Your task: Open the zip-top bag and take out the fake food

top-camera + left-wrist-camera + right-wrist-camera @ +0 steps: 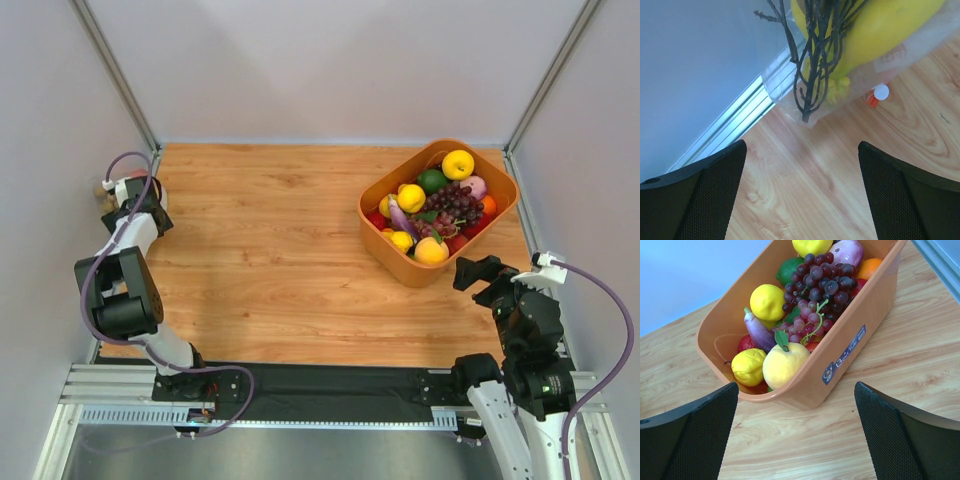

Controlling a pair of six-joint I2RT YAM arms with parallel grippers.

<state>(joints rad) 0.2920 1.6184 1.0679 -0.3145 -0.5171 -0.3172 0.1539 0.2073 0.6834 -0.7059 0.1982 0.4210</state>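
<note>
The zip-top bag (782,87) lies at the far left edge of the tabletop (270,250), close against the wall rail. A yellow banana bunch (875,30) shows through its clear plastic, with a dark branching stem (812,60) at its corner. A red-orange zip tab (872,100) sits at the bag's edge. The left hand (801,165) hovers just in front of it, fingers spread wide and empty. The right hand (796,390), also spread and holding nothing, hangs near the orange bin (850,347) at the far right, heaped with purple grapes (822,287), a lemon (767,301) and a lime (790,270)
</note>
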